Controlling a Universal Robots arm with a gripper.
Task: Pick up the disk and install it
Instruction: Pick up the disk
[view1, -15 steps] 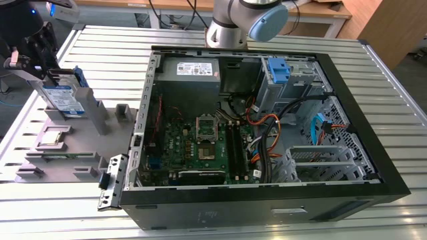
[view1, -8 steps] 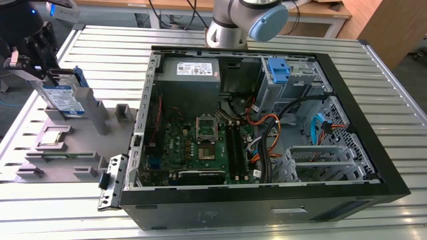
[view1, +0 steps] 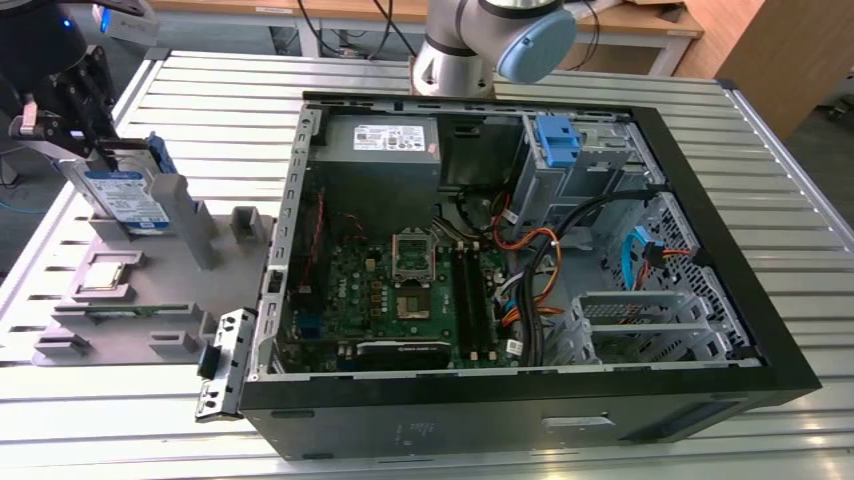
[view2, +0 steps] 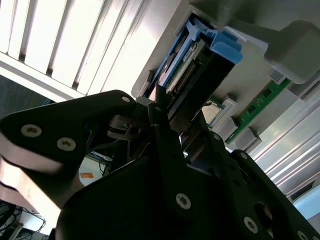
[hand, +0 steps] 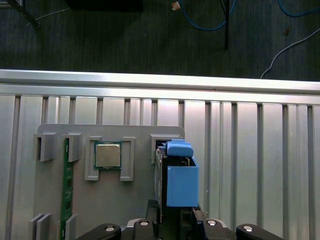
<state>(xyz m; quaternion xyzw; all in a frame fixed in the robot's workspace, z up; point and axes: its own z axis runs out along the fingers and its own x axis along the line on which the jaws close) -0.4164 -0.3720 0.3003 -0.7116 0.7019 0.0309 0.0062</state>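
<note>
The disk (view1: 131, 195), a silver drive with a white-and-blue label in a bright blue frame, stands on edge in a slot of the grey fixture plate (view1: 147, 300) at the exterior view's left. My black gripper (view1: 91, 138) is right at the disk's upper end, on the side away from the computer case. In the first wrist view the disk (hand: 177, 180) runs from the fixture straight into the gripper (hand: 175, 220), which straddles its near end. The second wrist view has the disk (view2: 192, 55) just beyond the gripper (view2: 172, 125).
An open computer case (view1: 534, 250) with a bare motherboard lies at the exterior view's right, with a blue bracket (view1: 557, 140) in its drive bay. On the fixture sit a small square chip (hand: 107, 155) and a green memory stick (hand: 66, 185). The slatted metal table (view1: 214, 100) lies all around.
</note>
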